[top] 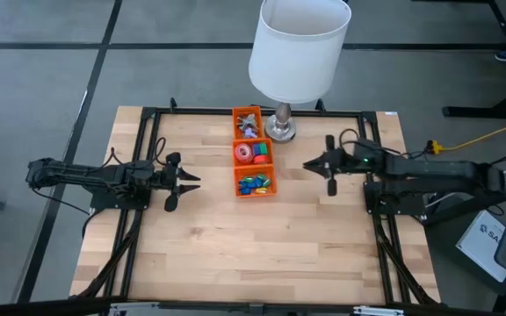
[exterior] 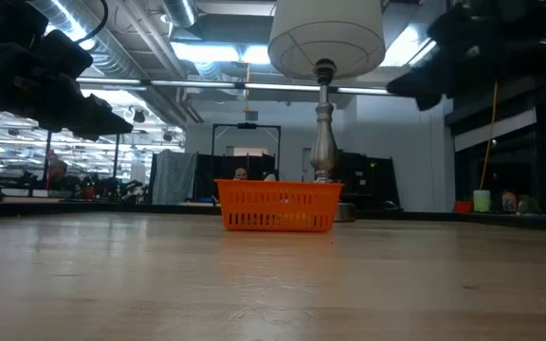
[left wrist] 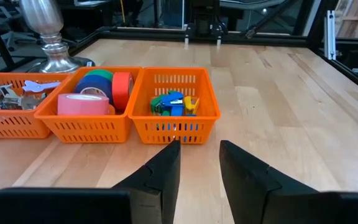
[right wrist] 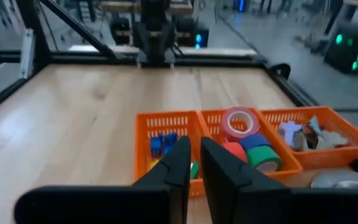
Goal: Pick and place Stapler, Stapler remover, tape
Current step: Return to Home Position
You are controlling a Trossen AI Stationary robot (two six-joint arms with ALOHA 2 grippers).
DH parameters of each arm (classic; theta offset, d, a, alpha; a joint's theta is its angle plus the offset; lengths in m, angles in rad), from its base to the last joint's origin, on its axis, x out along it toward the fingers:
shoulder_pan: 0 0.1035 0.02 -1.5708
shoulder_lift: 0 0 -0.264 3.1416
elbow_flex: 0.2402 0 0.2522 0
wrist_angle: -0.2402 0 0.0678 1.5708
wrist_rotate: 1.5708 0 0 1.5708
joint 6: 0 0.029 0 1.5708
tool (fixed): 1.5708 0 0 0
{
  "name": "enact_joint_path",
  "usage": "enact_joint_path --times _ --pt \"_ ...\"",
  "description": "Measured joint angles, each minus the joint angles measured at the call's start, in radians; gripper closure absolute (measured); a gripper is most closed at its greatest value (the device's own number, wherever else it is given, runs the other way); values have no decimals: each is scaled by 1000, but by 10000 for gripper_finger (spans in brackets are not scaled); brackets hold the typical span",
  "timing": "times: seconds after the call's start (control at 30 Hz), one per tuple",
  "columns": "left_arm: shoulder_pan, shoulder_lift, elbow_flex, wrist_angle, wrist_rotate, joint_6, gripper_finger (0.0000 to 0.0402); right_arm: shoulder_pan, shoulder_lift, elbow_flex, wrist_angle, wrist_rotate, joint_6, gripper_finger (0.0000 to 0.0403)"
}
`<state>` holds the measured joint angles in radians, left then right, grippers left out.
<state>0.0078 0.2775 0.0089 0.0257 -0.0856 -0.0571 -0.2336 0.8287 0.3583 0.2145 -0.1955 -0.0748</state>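
Three orange baskets stand in a row mid-table. The middle basket (top: 253,152) holds the tape rolls: pink (left wrist: 82,102), blue (left wrist: 95,84), red (left wrist: 123,87), green (right wrist: 263,155). The far basket (top: 248,123) holds metal staple removers (left wrist: 5,96). The near basket (top: 255,183) holds small blue, yellow and green staplers (left wrist: 174,104). My left gripper (top: 197,182) (left wrist: 199,144) hovers left of the near basket, open and empty. My right gripper (top: 307,164) (right wrist: 196,142) hovers right of the baskets, its fingers almost together with only a narrow slit, holding nothing.
A table lamp stands by its metal base (top: 281,128) just right of the far basket, and its white shade (top: 299,44) overhangs the table's far edge. A black frame (top: 148,114) runs round the tabletop. Bare wood (top: 253,254) lies toward the near edge.
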Motion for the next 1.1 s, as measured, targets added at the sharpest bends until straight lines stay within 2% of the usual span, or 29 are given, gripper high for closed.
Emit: enact_joint_path --times 0.23,0.33,0.5,0.63,0.83,1.03,1.1 --pt "0 0 0 0 0 0 294 -36 -224 -82 -22 0 -29 361" --pt "0 0 0 0 0 0 292 -64 -302 -83 -96 1 -61 361" --pt "0 0 0 0 0 0 294 -91 -412 -89 -208 1 -62 361" --pt "0 0 0 0 0 0 294 -91 -479 -126 -223 1 -35 361" --pt "0 0 0 0 0 0 293 -91 -546 -235 -94 4 43 361" --pt "0 0 0 0 0 0 294 -91 -559 -345 64 4 87 361" --pt "0 0 0 0 0 0 292 -91 -559 -352 61 4 95 361"
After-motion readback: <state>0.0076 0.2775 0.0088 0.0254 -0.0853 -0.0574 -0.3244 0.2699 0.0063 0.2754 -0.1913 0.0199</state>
